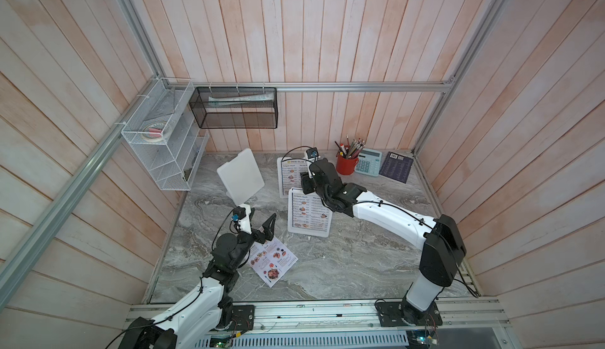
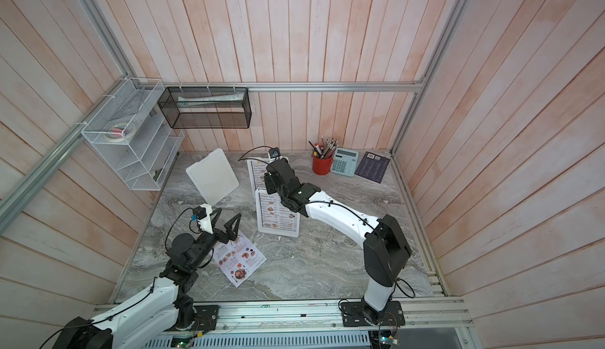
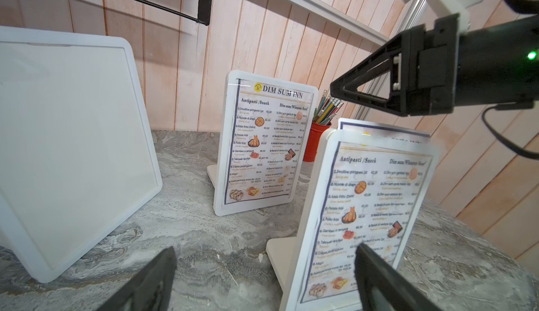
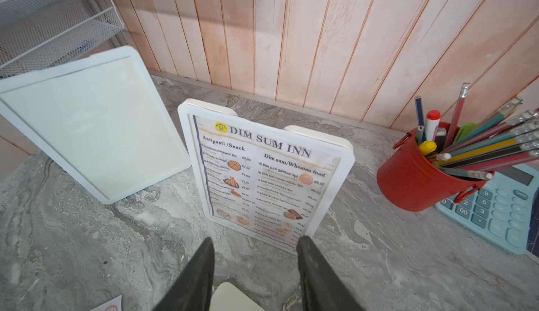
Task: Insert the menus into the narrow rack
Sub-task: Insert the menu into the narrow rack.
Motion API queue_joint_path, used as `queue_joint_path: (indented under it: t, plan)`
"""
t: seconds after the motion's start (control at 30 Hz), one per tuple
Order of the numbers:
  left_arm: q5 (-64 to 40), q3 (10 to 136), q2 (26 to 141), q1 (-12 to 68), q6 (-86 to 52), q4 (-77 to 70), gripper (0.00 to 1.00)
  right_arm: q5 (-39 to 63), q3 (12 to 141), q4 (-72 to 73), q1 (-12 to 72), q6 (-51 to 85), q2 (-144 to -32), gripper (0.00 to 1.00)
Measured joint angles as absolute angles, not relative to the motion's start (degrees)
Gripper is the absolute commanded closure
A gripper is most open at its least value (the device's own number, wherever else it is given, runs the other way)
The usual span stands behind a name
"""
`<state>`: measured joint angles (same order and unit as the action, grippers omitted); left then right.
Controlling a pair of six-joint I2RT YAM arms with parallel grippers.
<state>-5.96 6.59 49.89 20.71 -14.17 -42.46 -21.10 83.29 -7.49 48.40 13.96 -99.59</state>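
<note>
Both top views look down from high above the near edge at the whole bench (image 1: 360, 265) and the plank wall (image 1: 327, 36) behind it. They sit side by side, so they show almost the same things, just slid a little sideways. The left wrist camera is low and close to the bench. It looks past the left fingers (image 3: 145, 283) toward the far wall. The right wrist camera is higher up and tips down past the right fingers (image 4: 195, 274). Both wrist views share the far Dim Sum Inn menu (image 3: 262, 143), the empty white stand (image 3: 67, 149) and the red pencil cup (image 4: 414, 178).
</note>
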Motion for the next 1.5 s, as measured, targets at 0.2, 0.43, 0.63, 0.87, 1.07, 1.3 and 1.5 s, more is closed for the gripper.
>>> queue_joint_path:
  t: [0.2, 0.43, 0.63, 0.87, 1.07, 1.3, 1.5]
  plan:
    - [-6.0, 6.5, 49.6, 20.8, -14.2, -42.7, 0.03, -21.1, 82.5, -7.3, 48.9, 14.9, -99.5, 0.53]
    - [-6.0, 6.5, 49.4, 20.8, -14.2, -42.9, 0.03, -21.1, 79.2, -6.2, 49.3, 15.9, -98.7, 0.53]
    - [-5.9, 6.4, 49.3, 20.8, -14.2, -42.9, 0.03, -21.2, 76.4, -4.3, 49.5, 17.0, -96.9, 0.53]
    - [-5.9, 6.4, 49.3, 21.1, -14.2, -42.9, 0.03, -23.8, 75.3, -3.4, 49.5, 17.6, -96.1, 0.53]
    - [-5.9, 6.4, 49.3, 21.1, -14.2, -42.9, 0.03, -27.4, 72.5, -3.1, 48.8, 17.8, -91.7, 0.53]
    - [-5.9, 6.4, 49.3, 21.2, -14.2, -42.9, 0.03, -28.2, 64.1, -1.1, 45.5, 19.6, -85.3, 0.54]
    - [-5.9, 6.4, 49.3, 21.2, -14.0, -42.9, 0.02, -27.9, 60.6, 1.6, 44.6, 21.1, -84.3, 0.55]
